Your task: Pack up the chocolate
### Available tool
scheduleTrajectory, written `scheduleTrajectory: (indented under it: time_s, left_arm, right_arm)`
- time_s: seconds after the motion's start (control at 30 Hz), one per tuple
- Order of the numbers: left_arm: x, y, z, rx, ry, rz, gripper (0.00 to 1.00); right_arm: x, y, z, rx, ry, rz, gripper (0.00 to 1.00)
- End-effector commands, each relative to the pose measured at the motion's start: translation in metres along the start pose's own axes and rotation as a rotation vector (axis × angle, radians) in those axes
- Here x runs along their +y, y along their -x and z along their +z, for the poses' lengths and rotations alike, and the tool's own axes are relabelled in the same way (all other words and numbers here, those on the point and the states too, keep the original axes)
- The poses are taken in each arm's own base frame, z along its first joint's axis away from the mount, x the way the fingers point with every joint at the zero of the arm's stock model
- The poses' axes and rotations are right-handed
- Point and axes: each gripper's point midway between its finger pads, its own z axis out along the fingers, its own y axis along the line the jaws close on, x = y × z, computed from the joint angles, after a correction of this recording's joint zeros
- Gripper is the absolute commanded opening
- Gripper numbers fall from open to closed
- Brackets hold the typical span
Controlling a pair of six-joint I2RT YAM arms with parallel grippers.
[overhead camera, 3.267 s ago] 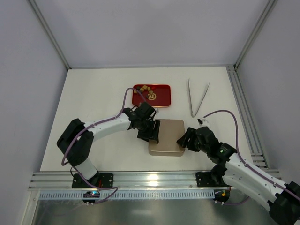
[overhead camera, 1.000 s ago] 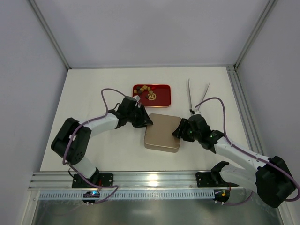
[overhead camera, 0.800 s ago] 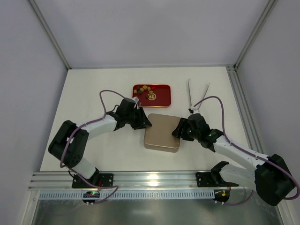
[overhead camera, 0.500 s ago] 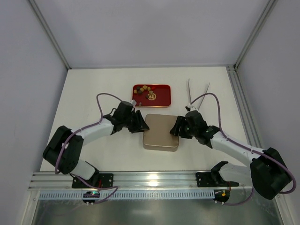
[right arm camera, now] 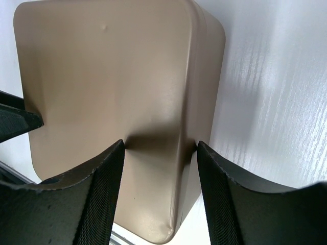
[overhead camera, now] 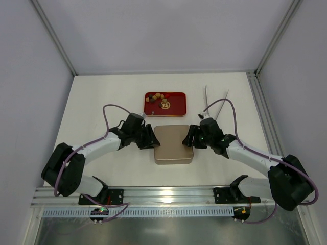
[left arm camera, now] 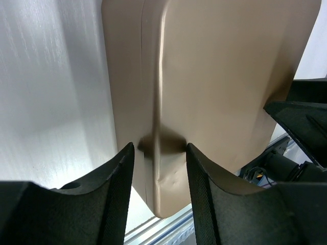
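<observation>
Your left gripper and right gripper face each other across the closed gold tin. One is on each side, with its fingers spread over the tin's edge. The chocolates lie past the tin, on the red tray, a little nearer the left arm.

Small brown, tan and gold chocolate pieces clustered on red tray.

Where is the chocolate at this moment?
In the top view, the chocolate lies in the red tray, just behind the gold box and left of the metal tongs.
</observation>
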Motion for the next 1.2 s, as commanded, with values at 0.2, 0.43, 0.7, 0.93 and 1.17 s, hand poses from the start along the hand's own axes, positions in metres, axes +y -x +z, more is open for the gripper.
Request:
scheduleTrajectory:
  time_s: [0.2,0.43,0.7,0.93,1.17]
  left_arm:
    - [0.016,0.007,-0.018,0.035,0.137,0.093,0.48]
    - [-0.034,0.049,-0.063,-0.063,0.054,0.204,0.55]
    - [-0.068,0.065,-0.126,-0.201,-0.023,0.316,0.64]
    - [-0.069,0.065,-0.180,-0.339,-0.031,0.388,0.67]
    - [-0.062,0.060,-0.190,-0.361,-0.016,0.395,0.68]
  right_arm:
    - [-0.004,0.015,-0.021,-0.031,-0.063,-0.039,0.65]
    - [0.006,0.072,-0.073,-0.181,-0.048,-0.073,0.72]
    - [0.025,0.131,-0.161,-0.447,-0.066,-0.123,0.87]
    - [0.020,0.132,-0.197,-0.530,-0.080,-0.125,0.93]
    - [0.014,0.124,-0.196,-0.531,-0.082,-0.120,0.93]
